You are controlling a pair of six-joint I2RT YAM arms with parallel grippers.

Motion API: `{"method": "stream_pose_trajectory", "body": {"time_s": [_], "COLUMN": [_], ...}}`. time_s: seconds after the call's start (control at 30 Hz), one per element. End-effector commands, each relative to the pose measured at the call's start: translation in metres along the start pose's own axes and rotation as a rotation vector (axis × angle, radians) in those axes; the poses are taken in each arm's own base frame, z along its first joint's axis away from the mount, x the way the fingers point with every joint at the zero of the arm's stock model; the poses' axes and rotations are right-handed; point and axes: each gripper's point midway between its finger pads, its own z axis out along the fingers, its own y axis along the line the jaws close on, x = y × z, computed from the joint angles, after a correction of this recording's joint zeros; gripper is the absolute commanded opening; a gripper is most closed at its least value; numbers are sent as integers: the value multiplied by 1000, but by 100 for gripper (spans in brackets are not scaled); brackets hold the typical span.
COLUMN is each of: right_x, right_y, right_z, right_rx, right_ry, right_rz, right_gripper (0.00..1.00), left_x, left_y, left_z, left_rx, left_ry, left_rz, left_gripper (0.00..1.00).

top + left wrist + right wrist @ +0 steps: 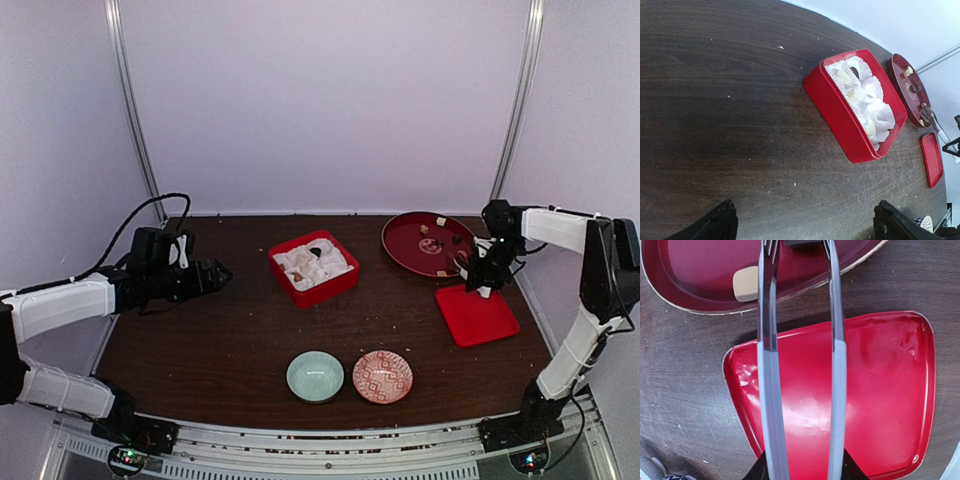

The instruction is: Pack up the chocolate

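Green bowl (315, 376) sits just beside patterned bowl (382, 376)

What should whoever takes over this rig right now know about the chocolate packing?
Left gripper: open, empty, hovering to the left of the red box.
Right gripper: shut on the tongs, whose tips are over the dark red plate's near edge.
Chocolate: a few pieces on the plate; others sit in paper cups in the box.
Left: move the plate's pieces into cups, then probably fit the red lid.

Left gripper (221, 273) wide open, right gripper (484, 270) clamping tongs (769, 390)
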Motion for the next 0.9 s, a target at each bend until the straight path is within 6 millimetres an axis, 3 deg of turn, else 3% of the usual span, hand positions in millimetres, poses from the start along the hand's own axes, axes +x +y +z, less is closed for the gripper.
{"method": "stream_pose_trajectory", "body": {"time_s": [0.0, 0.27, 0.53, 0.73, 0.87], "right_x": [-5, -14, -32, -50, -57], "right_y": [-3, 1, 22, 58, 100], "right_z": [2, -11, -47, -83, -102], "right_rx": [81, 90, -4, -136, -221], "right_ry": [4, -28, -139, -255, -302], "right_rz": [-52, -58, -59, -104, -186], "right_gripper": [33, 26, 23, 22, 22], "left_x": [-7, -7, -10, -9, -7], "left_y": [-1, -1, -1, 0, 1], "left_z": [0, 0, -2, -3, -3], "left_rx": [13, 9, 3, -1, -1], "left_ry": [-31, -29, -38, -38, -36], "left_rz": [1, 2, 1, 1, 1], "left_gripper": [98, 98, 98, 98, 98]}}
